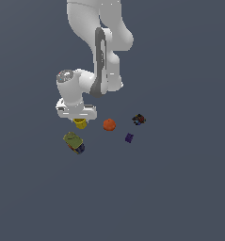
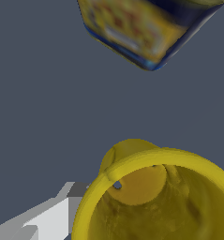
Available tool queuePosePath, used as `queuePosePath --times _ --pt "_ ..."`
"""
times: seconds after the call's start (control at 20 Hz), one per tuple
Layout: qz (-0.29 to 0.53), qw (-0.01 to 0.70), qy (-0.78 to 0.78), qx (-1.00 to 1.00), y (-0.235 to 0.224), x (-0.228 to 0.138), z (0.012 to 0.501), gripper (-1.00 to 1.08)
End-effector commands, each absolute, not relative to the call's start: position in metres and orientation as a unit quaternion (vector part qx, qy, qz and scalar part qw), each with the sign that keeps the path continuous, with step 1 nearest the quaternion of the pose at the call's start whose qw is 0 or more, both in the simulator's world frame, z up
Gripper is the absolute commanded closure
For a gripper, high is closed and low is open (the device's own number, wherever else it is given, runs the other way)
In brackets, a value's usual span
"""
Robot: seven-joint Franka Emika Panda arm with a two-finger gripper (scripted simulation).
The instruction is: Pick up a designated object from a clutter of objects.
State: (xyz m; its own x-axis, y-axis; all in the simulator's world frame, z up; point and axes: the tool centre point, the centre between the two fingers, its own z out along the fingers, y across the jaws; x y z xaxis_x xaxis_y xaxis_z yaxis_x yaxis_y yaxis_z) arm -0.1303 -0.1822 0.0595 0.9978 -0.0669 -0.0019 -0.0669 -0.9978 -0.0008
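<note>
While the exterior view shows most of the yellow cup [image 1: 80, 123] under the gripper [image 1: 79, 118], its hollow interior is seen close up only in the wrist view, with one finger [image 2: 43, 218] beside its rim. Jaw spread cannot be told. Print on the green-and-blue box [image 1: 74, 142] is blurred, unreadable.

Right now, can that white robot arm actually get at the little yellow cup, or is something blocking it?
Probably yes. The gripper is right above the yellow cup, and nothing lies between them; the green-and-blue box and orange ball sit apart from it.
</note>
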Motion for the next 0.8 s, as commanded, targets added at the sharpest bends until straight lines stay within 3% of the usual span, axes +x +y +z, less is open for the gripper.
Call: queuePosePath --times 0.0,0.75 --pt "0.000 0.000 0.033 -0.999 -0.175 -0.129 0.068 1.08" --pt "0.001 -0.003 0.034 -0.999 -0.098 -0.124 0.162 1.08"
